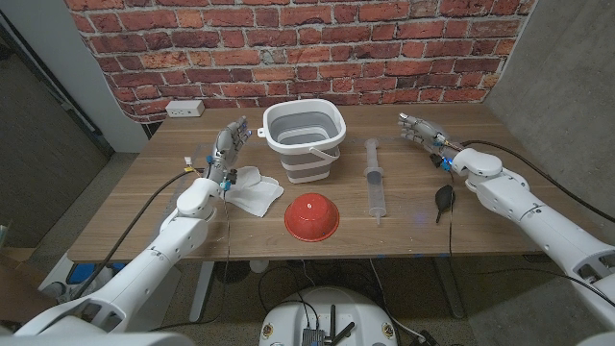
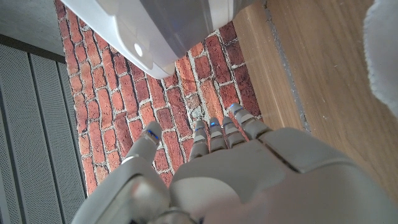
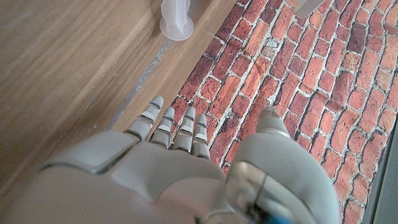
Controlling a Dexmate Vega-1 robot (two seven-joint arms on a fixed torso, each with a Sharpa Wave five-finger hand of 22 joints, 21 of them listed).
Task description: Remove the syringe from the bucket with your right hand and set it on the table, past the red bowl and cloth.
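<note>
Nearest, the red bowl [image 1: 311,216] sits beside the syringe [image 1: 374,181], seemingly already placed on the surface [image 1: 404,235], right hand [image 1: 421,131] spread and empty.

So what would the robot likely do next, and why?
Probably just draw the right hand back to rest. The syringe already lies on the table, out of the bucket and to the robot's right of the red bowl and cloth. Both hands hold nothing, the left hand too, so the job looks finished.
</note>
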